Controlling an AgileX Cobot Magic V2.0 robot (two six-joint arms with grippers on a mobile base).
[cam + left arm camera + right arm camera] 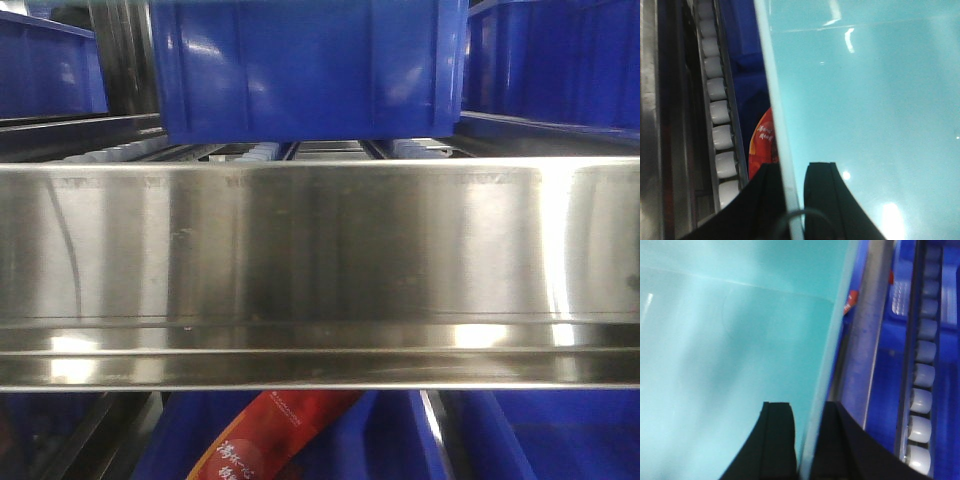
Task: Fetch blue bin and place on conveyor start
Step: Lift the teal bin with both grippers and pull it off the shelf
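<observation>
The blue bin (pixel 865 110) fills most of the left wrist view as a pale turquoise tub seen from above. My left gripper (pixel 791 172) is shut on its left wall, one black finger inside and one outside. The same bin (pixel 730 340) fills the left of the right wrist view. There my right gripper (pixel 809 412) is shut on its right wall, again one finger on each side of the rim. Only a blurred strip of the bin, and neither gripper, shows at the top of the front view. The conveyor start is out of view.
A shiny steel shelf rail (pixel 320 270) spans the front view, with a dark blue ribbed crate (pixel 310 65) on the shelf above and more dark blue crates beside and below. A red packet (pixel 270 435) lies below. White roller tracks (pixel 717 120) (pixel 922 400) run beside the bin.
</observation>
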